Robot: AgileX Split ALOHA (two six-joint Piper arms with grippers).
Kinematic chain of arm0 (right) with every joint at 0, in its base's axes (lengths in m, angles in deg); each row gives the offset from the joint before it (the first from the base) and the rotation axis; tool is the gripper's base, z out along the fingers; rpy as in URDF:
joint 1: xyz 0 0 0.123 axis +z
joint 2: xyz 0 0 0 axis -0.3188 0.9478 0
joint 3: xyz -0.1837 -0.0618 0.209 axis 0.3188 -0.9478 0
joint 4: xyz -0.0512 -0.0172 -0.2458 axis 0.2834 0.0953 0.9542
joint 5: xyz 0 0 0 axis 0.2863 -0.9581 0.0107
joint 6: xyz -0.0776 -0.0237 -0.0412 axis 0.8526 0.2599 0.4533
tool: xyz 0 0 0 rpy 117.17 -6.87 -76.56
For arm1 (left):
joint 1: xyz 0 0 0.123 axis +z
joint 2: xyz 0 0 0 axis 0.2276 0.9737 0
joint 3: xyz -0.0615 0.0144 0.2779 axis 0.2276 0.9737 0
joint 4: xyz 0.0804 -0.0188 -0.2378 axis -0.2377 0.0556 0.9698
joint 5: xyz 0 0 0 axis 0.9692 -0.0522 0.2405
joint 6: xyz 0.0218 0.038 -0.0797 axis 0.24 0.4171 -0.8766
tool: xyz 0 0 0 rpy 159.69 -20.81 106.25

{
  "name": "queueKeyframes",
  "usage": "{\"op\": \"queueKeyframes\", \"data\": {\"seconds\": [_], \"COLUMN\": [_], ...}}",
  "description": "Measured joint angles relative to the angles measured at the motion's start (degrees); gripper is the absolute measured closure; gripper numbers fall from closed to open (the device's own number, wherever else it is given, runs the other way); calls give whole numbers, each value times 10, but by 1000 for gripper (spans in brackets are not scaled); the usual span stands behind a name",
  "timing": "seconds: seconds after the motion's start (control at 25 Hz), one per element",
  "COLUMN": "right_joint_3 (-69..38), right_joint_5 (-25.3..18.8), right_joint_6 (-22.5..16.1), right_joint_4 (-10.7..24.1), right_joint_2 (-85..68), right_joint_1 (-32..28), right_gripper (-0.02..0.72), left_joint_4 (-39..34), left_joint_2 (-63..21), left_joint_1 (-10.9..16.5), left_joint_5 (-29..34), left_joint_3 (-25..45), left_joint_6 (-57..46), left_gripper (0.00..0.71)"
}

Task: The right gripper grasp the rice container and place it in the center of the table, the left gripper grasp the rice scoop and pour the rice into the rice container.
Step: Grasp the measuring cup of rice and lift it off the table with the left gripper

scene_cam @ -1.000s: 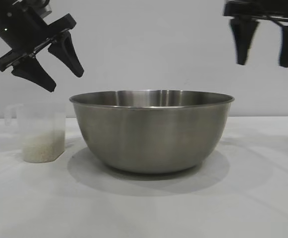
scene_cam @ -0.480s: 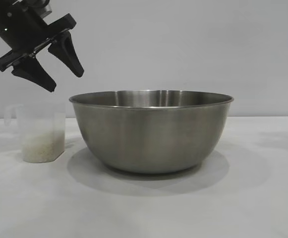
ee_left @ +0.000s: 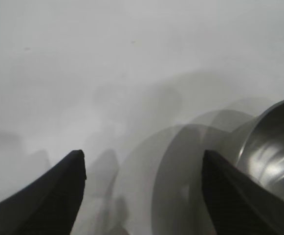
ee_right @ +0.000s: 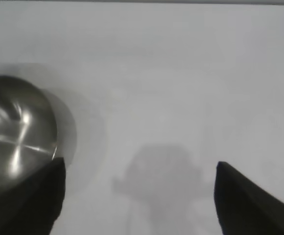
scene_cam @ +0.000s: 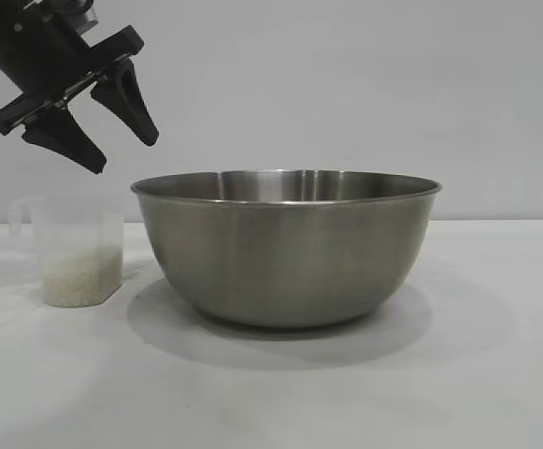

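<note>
The rice container, a big steel bowl, stands in the middle of the white table with nothing in it that I can see. To its left stands the rice scoop, a clear cup with white rice in its lower part. My left gripper hangs tilted above the scoop, open and holding nothing; its wrist view shows the left gripper over bare table with the rice container's rim beside one finger. My right gripper is open and empty high over the table, next to the rice container; the exterior view does not show it.
A plain grey wall stands behind the table. White tabletop stretches to the right of the bowl and in front of it.
The right gripper, at the top right of the exterior view a second ago, has gone up out of that view. The left gripper, bowl and scoop have not moved.
</note>
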Motion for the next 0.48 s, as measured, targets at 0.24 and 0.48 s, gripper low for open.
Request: {"op": "queueKeyframes", "data": {"seconds": [0.24, 0.48], "right_joint_3": [-159, -303], "right_joint_5": [-2, -5], "right_joint_6": [0, 0], "right_joint_4": [0, 24], "right_joint_2": [-175, -373], "right_joint_1": [0, 0], "right_gripper": [115, 115], "left_joint_4": [0, 0], "left_joint_2": [0, 0], "left_joint_1": [0, 0], "left_joint_5": [0, 4], "left_joint_3": [0, 0], "left_joint_6": [0, 0], "left_gripper": [239, 239]}}
